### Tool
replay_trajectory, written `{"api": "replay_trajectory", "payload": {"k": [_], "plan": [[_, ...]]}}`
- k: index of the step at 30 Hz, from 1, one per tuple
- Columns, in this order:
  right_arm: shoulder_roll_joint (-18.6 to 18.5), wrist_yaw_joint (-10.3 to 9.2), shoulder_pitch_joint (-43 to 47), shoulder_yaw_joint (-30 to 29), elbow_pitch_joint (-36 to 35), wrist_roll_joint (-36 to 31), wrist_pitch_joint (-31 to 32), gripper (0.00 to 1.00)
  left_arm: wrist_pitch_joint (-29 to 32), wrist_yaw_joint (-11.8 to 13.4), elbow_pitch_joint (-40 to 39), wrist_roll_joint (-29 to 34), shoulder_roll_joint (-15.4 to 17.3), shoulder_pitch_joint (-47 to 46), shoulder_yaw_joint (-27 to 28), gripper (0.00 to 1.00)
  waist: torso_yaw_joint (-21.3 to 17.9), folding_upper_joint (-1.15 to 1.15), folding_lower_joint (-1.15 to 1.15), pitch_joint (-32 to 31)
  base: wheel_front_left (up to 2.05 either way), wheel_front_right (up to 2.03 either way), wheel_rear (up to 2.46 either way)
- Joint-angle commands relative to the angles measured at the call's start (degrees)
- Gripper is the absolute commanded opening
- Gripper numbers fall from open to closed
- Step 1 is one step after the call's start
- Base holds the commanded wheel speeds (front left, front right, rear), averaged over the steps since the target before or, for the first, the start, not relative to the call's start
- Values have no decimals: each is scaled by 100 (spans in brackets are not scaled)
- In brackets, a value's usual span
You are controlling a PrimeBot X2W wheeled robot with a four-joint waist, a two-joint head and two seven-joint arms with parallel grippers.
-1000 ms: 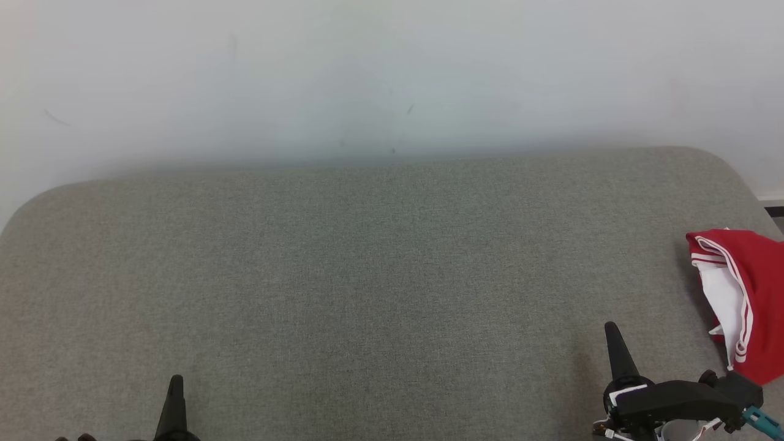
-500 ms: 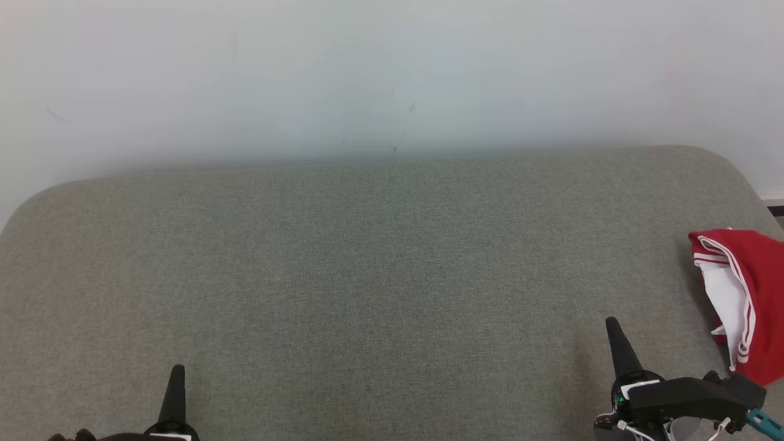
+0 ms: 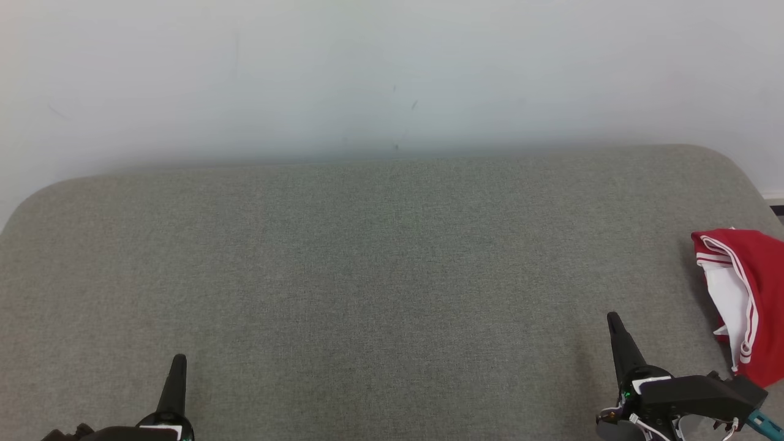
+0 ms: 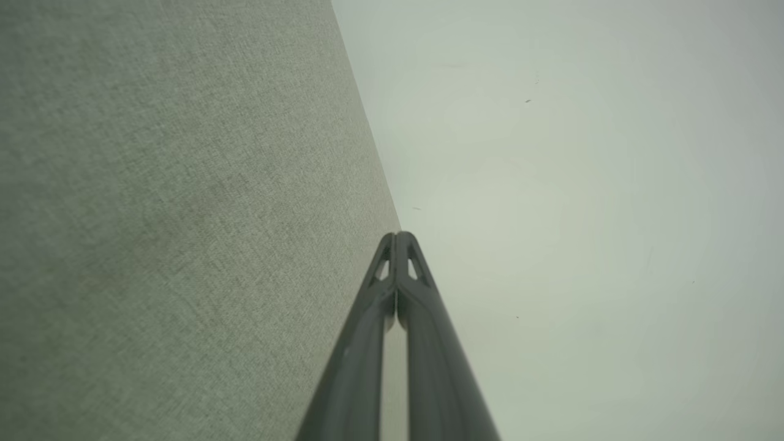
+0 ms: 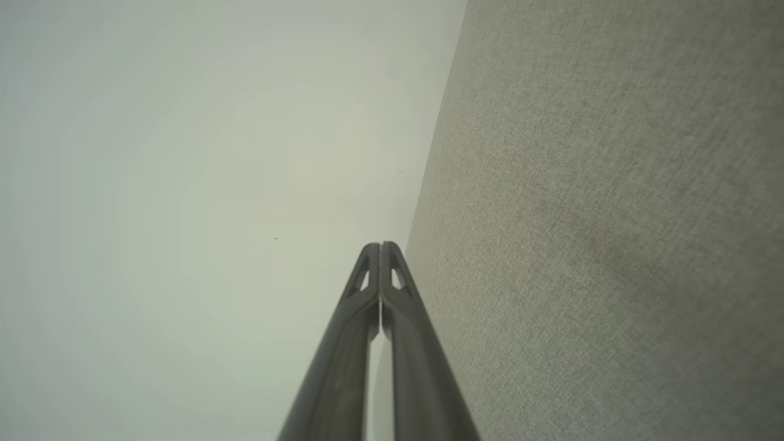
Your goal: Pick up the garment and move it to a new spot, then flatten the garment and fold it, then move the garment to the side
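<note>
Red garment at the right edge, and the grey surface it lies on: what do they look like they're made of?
Red garment: probably a thin, smooth synthetic sports knit, going by its soft draped folds, white striped trim and white inner layer; the fibre itself can't be told. Grey surface: matte woven upholstery fabric, with a fine visible weave and rounded corners that suggest padding.

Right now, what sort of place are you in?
Probably a plain indoor room, home or lab: a grey woven-fabric cushioned surface, like a bed or sofa, against a bare pale wall, with a crumpled red-and-white garment at its right edge.
</note>
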Motion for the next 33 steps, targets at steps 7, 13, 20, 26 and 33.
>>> {"api": "replay_trajectory", "payload": {"k": [7, 13, 20, 26, 33], "plan": [[8, -9, 25, -26, -103, 385, 101, 0, 101, -63, -79, -408, 31, -112, 30, 0, 10, 0, 0, 12, 0, 0, 0], [9, -10, 33, -39, -154, 649, 169, 0, 169, -61, -94, -672, 32, -143, 38, 0, 19, 0, 0, 22, 0, 0, 0], [11, -11, 41, -54, -200, 955, 240, 0, 236, -84, -111, -952, 34, -166, 46, 0, 29, 0, 0, 34, 0, 0, 0], [12, -11, 48, -67, -242, 1189, 306, 0, 301, -106, -125, -1210, 34, -183, 54, 0, 37, 0, 0, 44, 0, 0, 0], [12, -12, 53, -73, -258, 1300, 336, 0, 327, -101, -133, -1319, 35, -202, 58, 0, 43, 0, 0, 51, 0, 0, 0]]}}
